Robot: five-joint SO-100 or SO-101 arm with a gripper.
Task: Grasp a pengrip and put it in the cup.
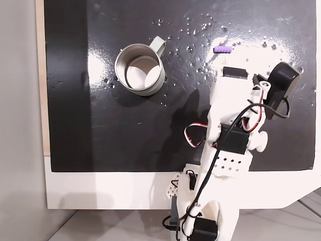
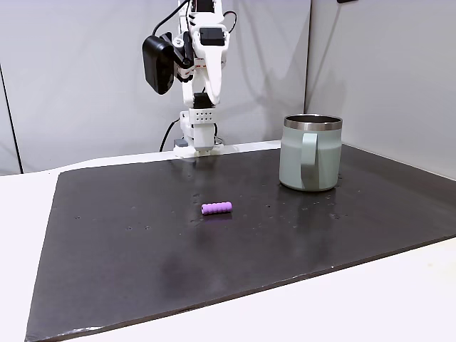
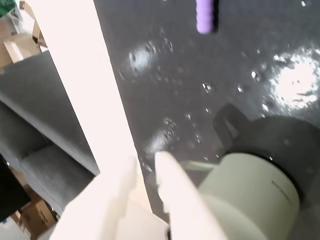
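Pengrip (image 2: 216,208) lying free on table (image 2: 142,271), well apart from cup (image 2: 311,153). Jaws (image 3: 146,161) raised, nearly closed, holding nothing. Reach step pending: probably needs opening, then lowering over pengrip.

One fixed view looks straight down, another faces the arm (image 2: 199,64) low across the mat (image 2: 142,235); wrist view hovers close.

Black mat (image 2: 142,271): glossy, speckled with pale spots, flat on a white table (image 2: 21,214). Grey wall panels (image 2: 85,78) behind. Cardboard boxes (image 3: 30,215) on the floor in the wrist view.
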